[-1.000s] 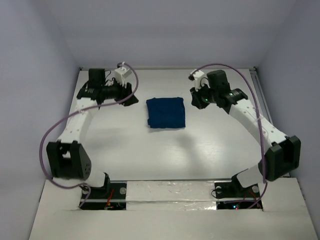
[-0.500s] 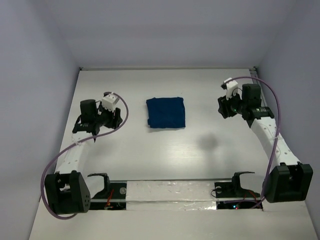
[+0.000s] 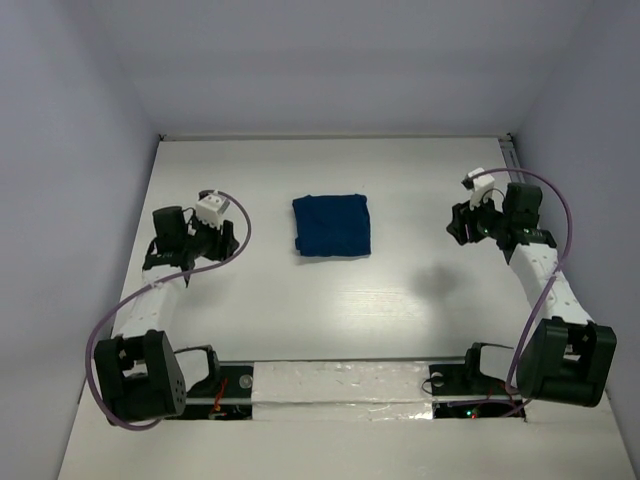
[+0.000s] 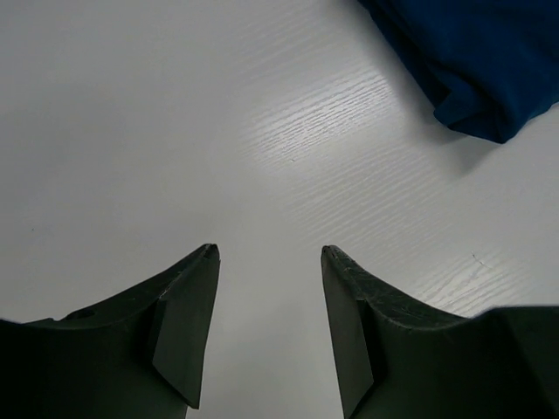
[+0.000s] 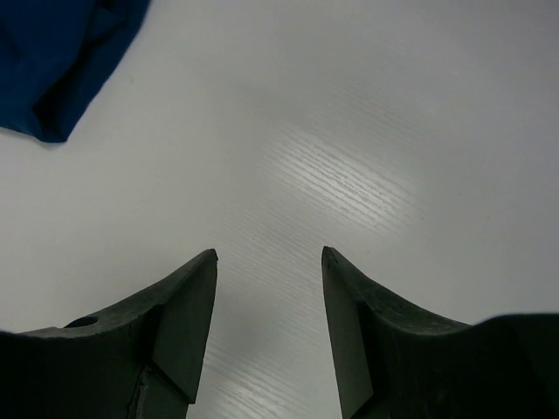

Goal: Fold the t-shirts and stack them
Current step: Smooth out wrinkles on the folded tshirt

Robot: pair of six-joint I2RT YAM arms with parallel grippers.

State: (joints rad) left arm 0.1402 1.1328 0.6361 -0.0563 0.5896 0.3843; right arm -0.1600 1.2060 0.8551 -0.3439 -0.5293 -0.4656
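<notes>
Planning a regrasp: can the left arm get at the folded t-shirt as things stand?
Probably yes. The left gripper is open and empty, the t-shirt lies folded on the table to its right, and nothing stands between them.

Navy t-shirt (image 3: 332, 226) on an off-white table (image 3: 300, 300).
Plain deep navy blue all over the t-shirt, leaning to a brighter royal blue at its edges in the wrist views; off-white for the table, with fine pale grain streaks and patches of soft glare; white shells and black joints on the arms (image 3: 148, 305); matte black shading to charcoal on the left gripper (image 4: 269, 262) and right gripper (image 5: 269, 262); purple for the looping cables (image 3: 97, 345); shiny silver along the tape strip (image 3: 340, 382); pale lavender-grey on the walls (image 3: 330, 60).
</notes>
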